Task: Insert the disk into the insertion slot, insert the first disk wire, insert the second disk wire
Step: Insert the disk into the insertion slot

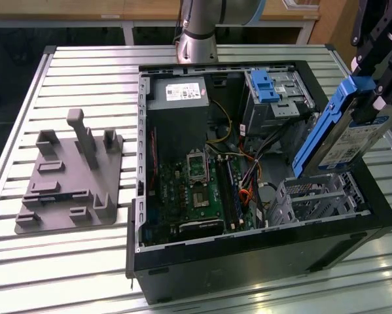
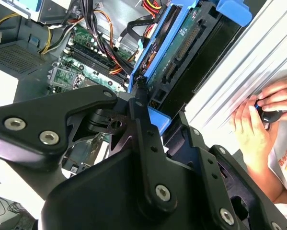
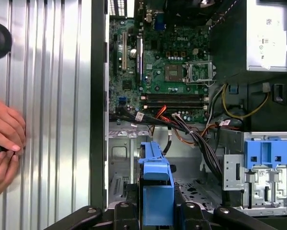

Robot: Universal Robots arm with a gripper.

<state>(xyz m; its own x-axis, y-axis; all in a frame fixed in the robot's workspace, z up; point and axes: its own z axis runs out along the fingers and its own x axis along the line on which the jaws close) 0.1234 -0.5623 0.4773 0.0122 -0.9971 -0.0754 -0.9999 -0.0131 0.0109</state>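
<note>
- The tool is closed on the upper end of the disk. In the first wrist view its black fingers press the blue caddy of the disk from both sides.
- The disk hangs tilted over the case's corner at the exterior view's lower right. Its top leans toward the tabletop's edge at the exterior view's right and its lower end points down at the slot.
- The disk's lower end is at the slot's open top, and the rest of the disk is outside the slot. Whether the two touch I cannot tell.
- In the second wrist view the disk's underside shows, with its connector end away from the tool.
- The case lies open on the slatted tabletop, toward the edge at the exterior view's right.
- Inside the case the motherboard lies in the middle, and the power supply is at the far end.
- A taller bay with a blue clip stands beyond the slot.
- A bundle of wires runs between the motherboard and the slot.
- A grey fixture with posts sits well apart from the case, near the tabletop's edge at the exterior view's left.
- A person's hand rests on the tabletop slats beside the case and also shows in the second wrist view.
</note>
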